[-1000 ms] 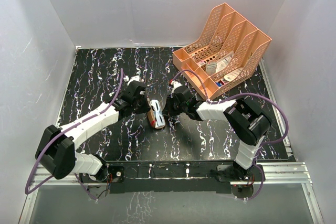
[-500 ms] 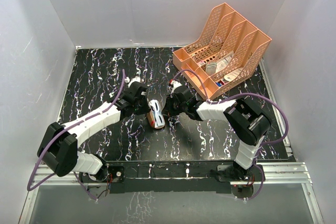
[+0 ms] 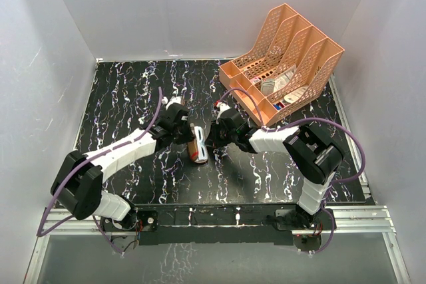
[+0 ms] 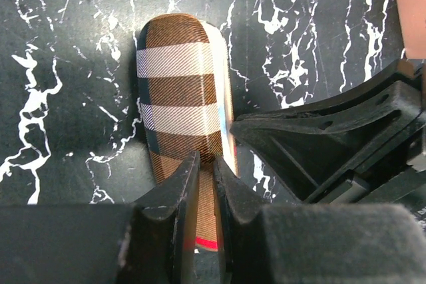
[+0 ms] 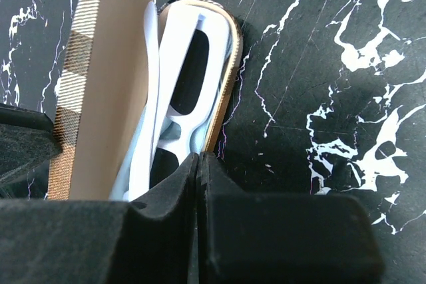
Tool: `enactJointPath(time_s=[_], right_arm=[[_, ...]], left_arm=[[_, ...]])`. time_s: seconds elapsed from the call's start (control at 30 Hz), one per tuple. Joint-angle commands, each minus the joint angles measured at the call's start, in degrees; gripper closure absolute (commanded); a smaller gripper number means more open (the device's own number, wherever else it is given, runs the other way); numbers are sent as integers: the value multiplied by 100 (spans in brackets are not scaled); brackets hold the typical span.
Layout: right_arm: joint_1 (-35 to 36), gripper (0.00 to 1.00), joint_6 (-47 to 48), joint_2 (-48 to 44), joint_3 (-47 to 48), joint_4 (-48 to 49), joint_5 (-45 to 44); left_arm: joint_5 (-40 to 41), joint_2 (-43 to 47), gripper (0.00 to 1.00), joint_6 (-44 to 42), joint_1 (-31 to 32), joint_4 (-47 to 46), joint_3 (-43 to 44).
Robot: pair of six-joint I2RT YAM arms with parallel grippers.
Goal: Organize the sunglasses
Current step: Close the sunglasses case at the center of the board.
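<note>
One brown plaid glasses case, one pair of white-framed sunglasses, one peach file organizer. One black white-veined table. Two end effectors: left end effector, right end effector.

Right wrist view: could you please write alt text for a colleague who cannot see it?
White-framed sunglasses lie in an open brown plaid case, lid half raised, on a black marbled table. The shut right gripper meets its right side.
</note>
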State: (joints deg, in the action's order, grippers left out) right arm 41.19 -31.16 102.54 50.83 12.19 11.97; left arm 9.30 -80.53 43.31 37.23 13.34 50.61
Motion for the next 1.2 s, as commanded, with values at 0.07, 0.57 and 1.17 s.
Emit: enactJointPath(time_s=[0.07,0.57,1.17], right_arm=[[18,100,-13,80,30,345,78],[19,100,-4,25,17,319,76],[19,85,22,-230,-214,307,4]], left_arm=[[-67,-327,88,-41,29,-38,-212],[23,-476,88,-89,163,-42,-131],[583,795,73,-263,289,511,58]])
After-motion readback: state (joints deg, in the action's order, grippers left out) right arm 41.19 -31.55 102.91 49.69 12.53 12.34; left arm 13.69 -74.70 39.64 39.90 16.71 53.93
